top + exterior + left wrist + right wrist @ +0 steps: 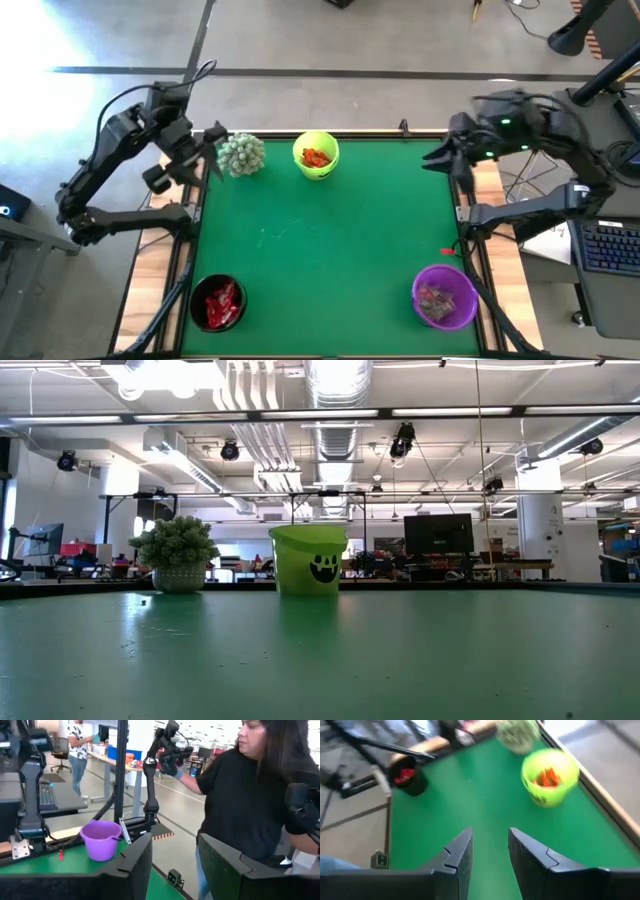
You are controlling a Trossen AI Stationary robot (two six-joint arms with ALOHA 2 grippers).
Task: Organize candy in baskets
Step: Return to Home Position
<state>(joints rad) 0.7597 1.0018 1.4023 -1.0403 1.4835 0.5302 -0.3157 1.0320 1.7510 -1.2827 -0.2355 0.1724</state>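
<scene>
Overhead, lime basket (322, 174) of orange candy (316, 157), black basket (197, 289) of red candy (221, 303).

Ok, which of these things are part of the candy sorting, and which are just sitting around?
Job: green basket, black basket, purple basket, the candy in them, left gripper and right gripper, both open.
Lying about: spiky plant beside the green basket, person beyond the table.

left arm folded, left gripper (175, 842) fingers apart | right arm folded, right gripper (490, 831) fingers apart
</scene>
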